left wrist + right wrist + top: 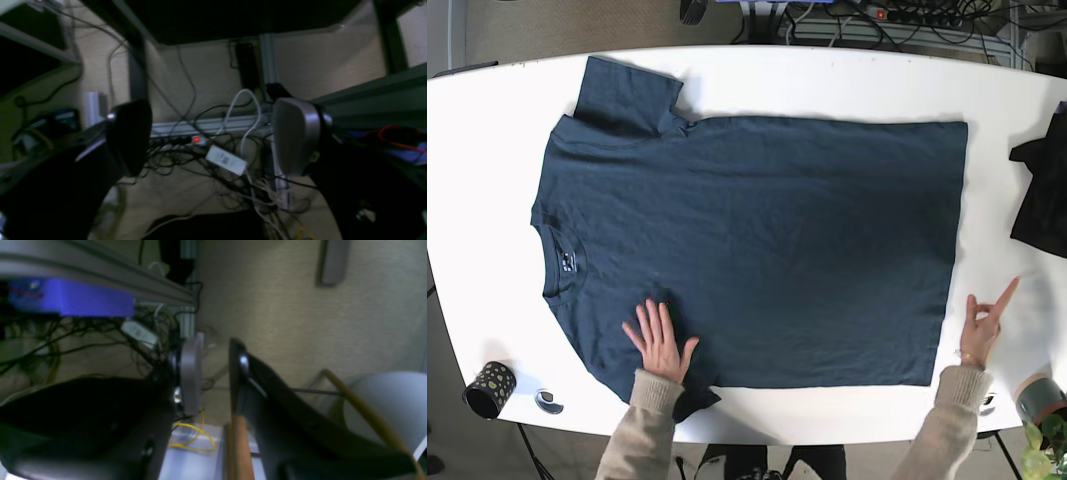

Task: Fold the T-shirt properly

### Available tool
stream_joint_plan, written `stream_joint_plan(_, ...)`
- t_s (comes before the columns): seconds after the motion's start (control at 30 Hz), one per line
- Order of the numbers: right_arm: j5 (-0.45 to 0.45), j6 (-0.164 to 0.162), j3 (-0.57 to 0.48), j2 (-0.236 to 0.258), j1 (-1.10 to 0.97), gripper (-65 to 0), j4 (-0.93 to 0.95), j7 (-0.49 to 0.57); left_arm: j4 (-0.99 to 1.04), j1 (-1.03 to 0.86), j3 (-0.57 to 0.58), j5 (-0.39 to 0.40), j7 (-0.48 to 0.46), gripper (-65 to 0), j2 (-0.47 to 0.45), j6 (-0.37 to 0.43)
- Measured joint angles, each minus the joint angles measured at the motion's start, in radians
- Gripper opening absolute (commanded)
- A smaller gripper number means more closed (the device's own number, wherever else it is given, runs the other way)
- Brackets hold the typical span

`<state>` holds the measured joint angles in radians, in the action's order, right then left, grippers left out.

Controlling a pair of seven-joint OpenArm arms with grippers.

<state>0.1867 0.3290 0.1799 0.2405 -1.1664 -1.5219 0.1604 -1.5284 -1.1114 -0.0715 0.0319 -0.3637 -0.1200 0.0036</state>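
Dark blue T-shirt (pixel 757 250) spread flat on the white counter (pixel 827 80), both grippers hanging clear of it.

The shirt lies collar to the base view's left, one sleeve up top; a person's hand (pixel 659 343) presses flat on its lower edge while another hand (pixel 983 330) points above the bare counter beside the hem. The left gripper (pixel 213 140) is spread wide with nothing held, over floor cables. The right gripper (pixel 215 376) looks parted by a narrow gap and seemingly empty, though the wrist view is blurred.

T-shirt (pixel 757 240) lower sleeve under a person's hand (pixel 659 343)
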Motion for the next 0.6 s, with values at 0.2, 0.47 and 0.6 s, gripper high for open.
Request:
stream_joint_plan(0.2,0.061,0.005,0.048,-0.008,-0.045,-52.0,-0.105,0.010,-0.126,-0.073,-0.006,0.009,-0.003,-12.5,-0.003,0.004)
stream_joint_plan(0.47,0.188,0.005,0.101,0.003,-0.080,-52.0,-0.231,0.003,-0.292,-0.133,-0.014,0.132,0.002,-12.5,-0.012,0.004)
stream_joint_plan(0.6,0.211,0.008,0.132,-0.003,-0.080,-52.0,-0.280,-0.003,-0.359,-0.144,-0.037,0.132,-0.004,-12.5,-0.025,0.005)
